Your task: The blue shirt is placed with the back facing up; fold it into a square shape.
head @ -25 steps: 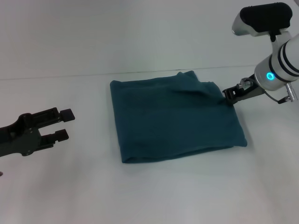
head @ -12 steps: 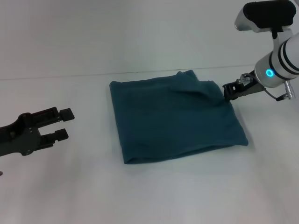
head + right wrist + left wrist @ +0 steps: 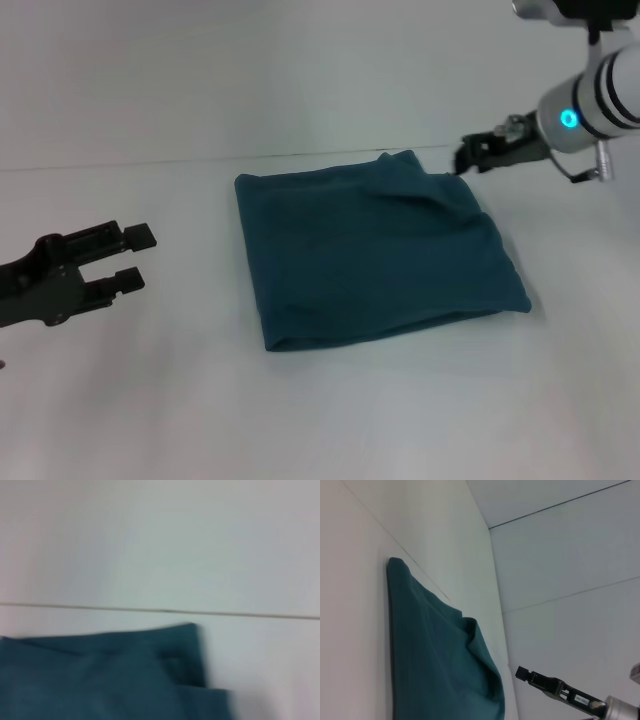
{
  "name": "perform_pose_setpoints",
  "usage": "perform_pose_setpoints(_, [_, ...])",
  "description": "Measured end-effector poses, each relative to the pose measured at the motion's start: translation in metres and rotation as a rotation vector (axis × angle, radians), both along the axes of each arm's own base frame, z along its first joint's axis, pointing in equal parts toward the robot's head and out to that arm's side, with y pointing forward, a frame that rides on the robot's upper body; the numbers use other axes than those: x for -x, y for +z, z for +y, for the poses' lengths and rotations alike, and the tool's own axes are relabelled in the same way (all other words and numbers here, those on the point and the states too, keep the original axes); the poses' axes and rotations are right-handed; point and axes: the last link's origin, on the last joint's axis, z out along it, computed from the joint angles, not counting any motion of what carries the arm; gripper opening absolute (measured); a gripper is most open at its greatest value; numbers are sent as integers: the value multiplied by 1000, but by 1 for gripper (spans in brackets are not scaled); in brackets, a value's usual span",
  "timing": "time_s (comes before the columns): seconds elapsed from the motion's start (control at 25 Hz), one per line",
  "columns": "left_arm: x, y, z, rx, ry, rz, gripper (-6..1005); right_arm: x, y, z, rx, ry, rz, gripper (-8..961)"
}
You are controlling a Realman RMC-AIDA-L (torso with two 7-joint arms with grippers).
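Folded shirt down, one corner rucked up

The white table (image 3: pixel 330 420) carries the blue shirt (image 3: pixel 375 255), lying at its middle as a rough square with no lettering showing, its far right corner bunched into a raised fold. That ridge looks like the risk: soft knit could spring open and spoil the square. The right gripper (image 3: pixel 466 156) hovers just off that corner, clear of the cloth; whether its fingers are apart I cannot tell, and a careless pass might snag the fold. The left gripper (image 3: pixel 138 258) waits well to the left, fingers apart, holding nothing.
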Motion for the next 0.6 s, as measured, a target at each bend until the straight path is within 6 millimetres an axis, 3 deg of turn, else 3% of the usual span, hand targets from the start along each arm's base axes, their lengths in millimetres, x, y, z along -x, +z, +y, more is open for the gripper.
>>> perform_pose_setpoints(0.24, [4,7,0,-44,25,-23,783,25,-25,-7,154,61,87,308])
perform_pose_setpoints(0.6, [8,8,-1,-59,36,-28,783,3,-48,-7,143,39,-14,299])
